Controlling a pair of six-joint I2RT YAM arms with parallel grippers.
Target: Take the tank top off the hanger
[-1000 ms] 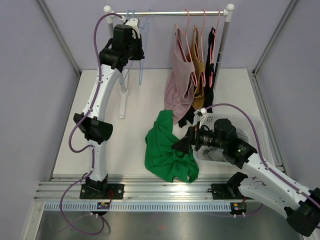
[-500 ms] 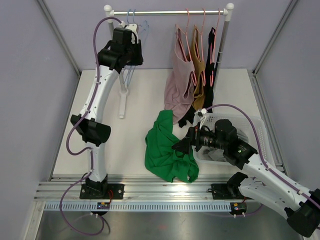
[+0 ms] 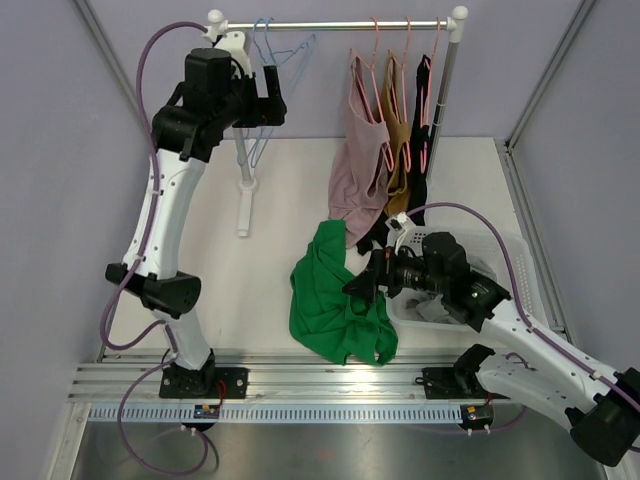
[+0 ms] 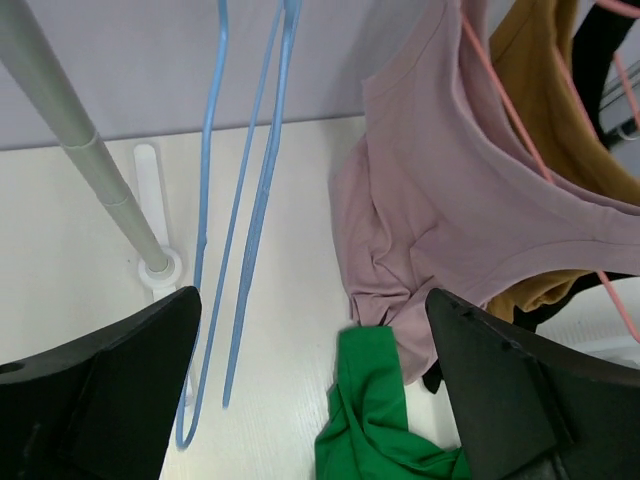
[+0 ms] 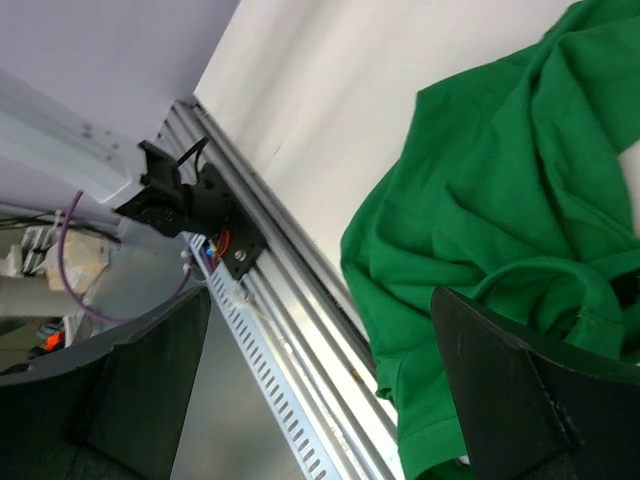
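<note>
A mauve tank top (image 3: 358,160) (image 4: 450,200) hangs from a pink hanger (image 3: 378,60) on the rail (image 3: 340,25). My left gripper (image 3: 272,97) (image 4: 312,300) is open and empty, high up at the rail's left end. It stands just left of the bare blue hangers (image 3: 290,52) (image 4: 255,215) and well left of the tank top. A green garment (image 3: 335,295) (image 5: 500,200) lies crumpled on the table. My right gripper (image 3: 362,285) (image 5: 318,320) hovers open at that garment's right edge, holding nothing.
A mustard garment (image 3: 400,150) and a black one (image 3: 425,120) hang on pink hangers right of the tank top. The rack's left post (image 3: 240,150) (image 4: 80,150) stands on the table. A white basket (image 3: 520,260) sits at the right, behind my right arm.
My left gripper has opened and let go of a blue hanger. The left arm pulled back to the left, and the hanger now hangs free on the rail. The right arm barely moved.
</note>
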